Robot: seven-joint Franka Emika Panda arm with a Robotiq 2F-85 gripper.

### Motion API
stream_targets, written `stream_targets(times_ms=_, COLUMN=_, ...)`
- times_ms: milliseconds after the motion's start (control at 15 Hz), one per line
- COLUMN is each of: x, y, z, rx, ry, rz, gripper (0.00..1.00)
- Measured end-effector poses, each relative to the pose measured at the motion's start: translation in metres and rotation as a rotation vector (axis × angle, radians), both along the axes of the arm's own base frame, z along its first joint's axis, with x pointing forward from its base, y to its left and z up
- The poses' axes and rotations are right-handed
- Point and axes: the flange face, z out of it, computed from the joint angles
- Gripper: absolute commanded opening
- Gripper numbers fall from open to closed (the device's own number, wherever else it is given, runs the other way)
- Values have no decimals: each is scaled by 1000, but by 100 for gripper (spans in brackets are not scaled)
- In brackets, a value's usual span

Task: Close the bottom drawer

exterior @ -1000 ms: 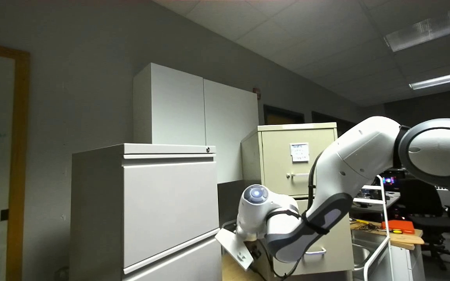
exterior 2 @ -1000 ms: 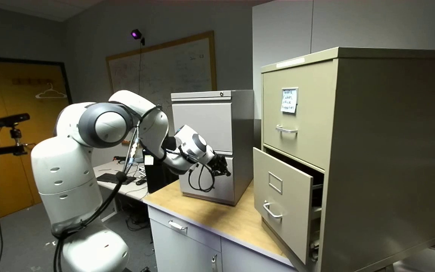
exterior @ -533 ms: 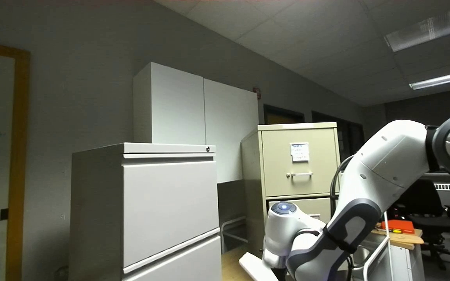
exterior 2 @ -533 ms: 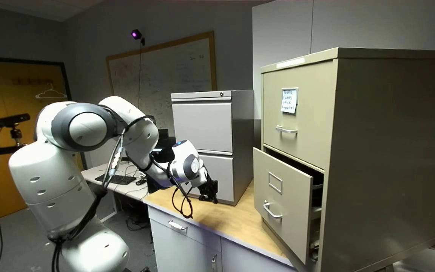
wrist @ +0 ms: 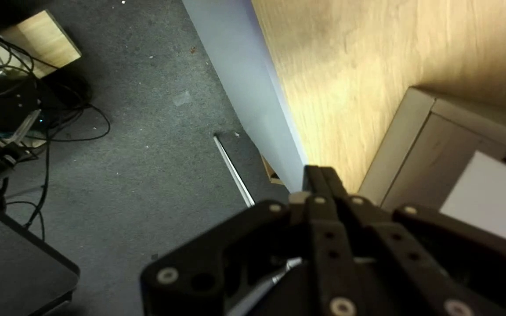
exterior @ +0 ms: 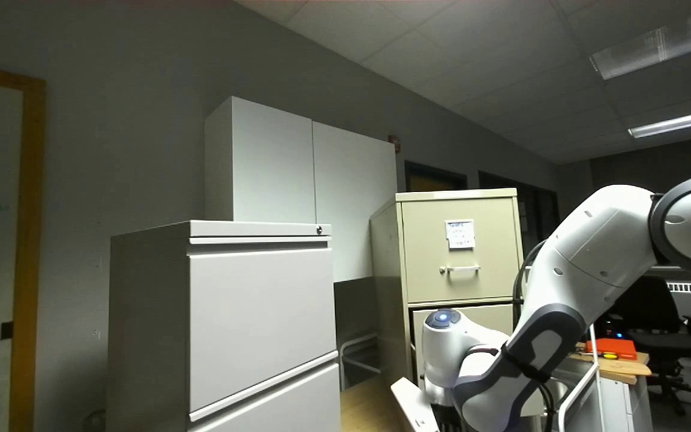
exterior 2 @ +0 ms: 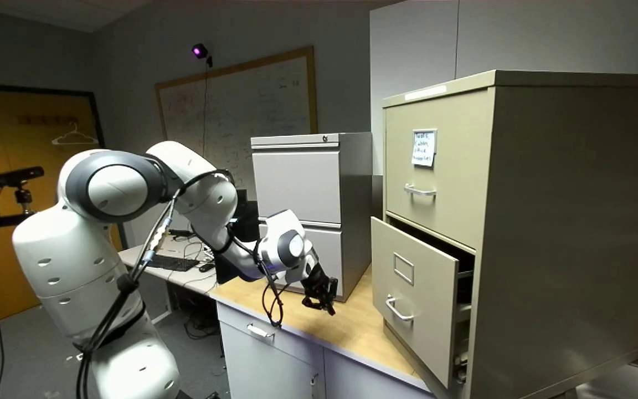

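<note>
One risk: Robotiq gripper (wrist: 322,172), jaws pressed together, hangs apart from the beige filing cabinet's (exterior 2: 557,221) partly open bottom drawer (exterior 2: 424,299), so an off-centre push on its front could skew it and jam it short of closed.

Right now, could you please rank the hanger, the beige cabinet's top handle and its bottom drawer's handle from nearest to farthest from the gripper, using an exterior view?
In an exterior view, from the gripper:
1. Bottom drawer's handle: to its right in the picture.
2. Top handle: higher up, also right.
3. Hanger: far left, on the background door.
</note>
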Motion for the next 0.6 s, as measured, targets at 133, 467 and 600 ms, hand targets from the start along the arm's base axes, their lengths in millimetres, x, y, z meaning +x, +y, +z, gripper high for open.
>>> stream_targets(times_ms=133, x=5, y=-17, z=12, rx=-17, ry=-47, rz=-71, gripper=0)
stream_targets(times_ms=467, x=19, y=-43, z=53, rx=-107, ry=-152, rz=-170, gripper=0)
stream_targets(times_ms=600, x=22, y=-50, z=72, rx=-188, ry=-191, rz=-188, gripper=0)
